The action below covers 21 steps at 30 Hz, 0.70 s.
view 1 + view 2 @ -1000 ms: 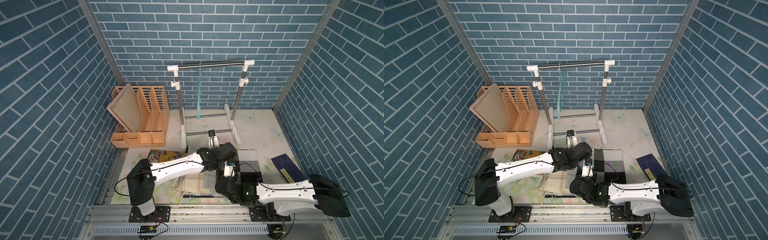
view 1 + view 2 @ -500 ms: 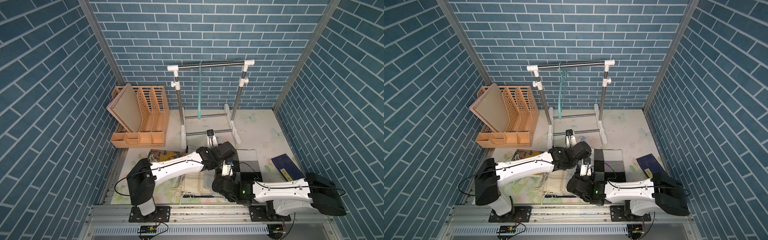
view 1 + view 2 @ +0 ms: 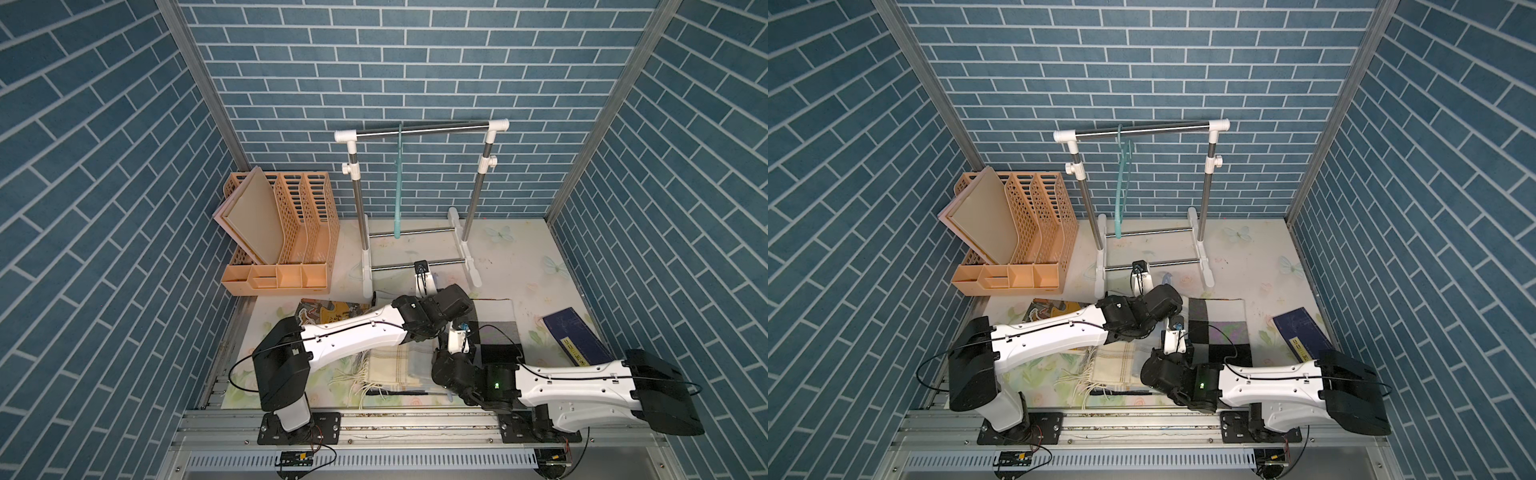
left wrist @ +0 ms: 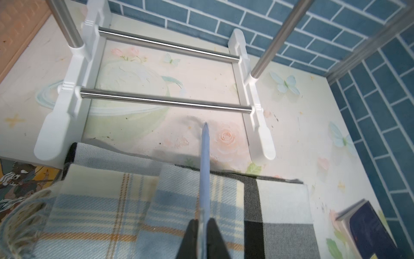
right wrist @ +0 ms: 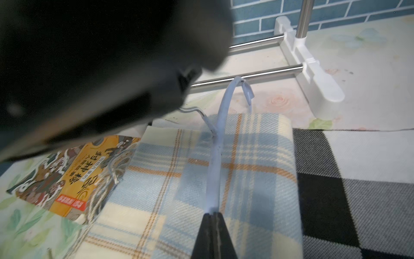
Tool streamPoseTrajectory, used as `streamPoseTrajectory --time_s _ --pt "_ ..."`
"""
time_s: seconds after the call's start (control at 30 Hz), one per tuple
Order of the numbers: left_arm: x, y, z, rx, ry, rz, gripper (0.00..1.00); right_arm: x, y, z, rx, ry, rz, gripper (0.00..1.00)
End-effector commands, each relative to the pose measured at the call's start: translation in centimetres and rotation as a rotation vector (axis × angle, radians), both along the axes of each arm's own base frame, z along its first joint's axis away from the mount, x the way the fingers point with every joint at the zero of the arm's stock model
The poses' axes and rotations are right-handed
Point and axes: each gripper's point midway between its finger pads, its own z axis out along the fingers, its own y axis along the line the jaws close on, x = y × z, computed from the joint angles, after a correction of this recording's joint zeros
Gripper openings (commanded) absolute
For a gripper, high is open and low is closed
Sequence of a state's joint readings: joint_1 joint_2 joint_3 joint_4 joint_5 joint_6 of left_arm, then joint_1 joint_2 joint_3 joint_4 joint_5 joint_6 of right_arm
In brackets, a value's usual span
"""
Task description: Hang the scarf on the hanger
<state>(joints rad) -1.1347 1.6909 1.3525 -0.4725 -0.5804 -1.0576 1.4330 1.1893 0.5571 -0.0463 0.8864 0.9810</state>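
The scarf [image 3: 395, 365] [image 3: 1117, 365] is cream and pale-blue plaid with a fringe and lies folded flat near the table's front. The hanger [image 4: 205, 168] [image 5: 215, 161], pale blue and thin, is held just above the scarf [image 5: 156, 179] with one shoulder end toward the rack. My right gripper [image 5: 212, 214] is shut on one end of it. My left gripper [image 4: 202, 220] has its fingers narrowly apart on either side of the hanger's bar. Whether they still press it does not show. In both top views the arms meet over the scarf and hide the jaws.
A white rack with a steel top bar [image 3: 419, 126] stands at the back, a teal hanger [image 3: 398, 183] hanging on it. Its base bar [image 4: 165, 102] lies just ahead. A checked cloth [image 3: 494, 328], dark blue book [image 3: 575, 338], comic book [image 3: 328, 313] and orange file organizer [image 3: 282, 232] surround the scarf.
My right gripper has closed onto the pale blue hanger. My left gripper's jaws have eased slightly apart.
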Motion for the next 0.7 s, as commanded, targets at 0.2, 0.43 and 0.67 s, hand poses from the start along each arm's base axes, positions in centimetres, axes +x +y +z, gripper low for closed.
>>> streamPoseTrajectory --time_s 0.2,0.43,0.67 --pt "-2.9 -2.2 2.4 -0.126 0.019 -0.126 0.49 -1.5 -2.6 -5.4 -0.104 0.159 0.064 0.00" --pt "-2.9 -2.1 3.2 -0.134 0.008 -0.135 0.62 -1.6 -3.4 -5.0 -0.050 0.166 0.058 0.00" --pt "-3.0 -2.3 3.5 -0.157 -0.002 -0.143 0.35 -1.5 -3.5 -3.5 -0.021 0.130 0.078 0.09"
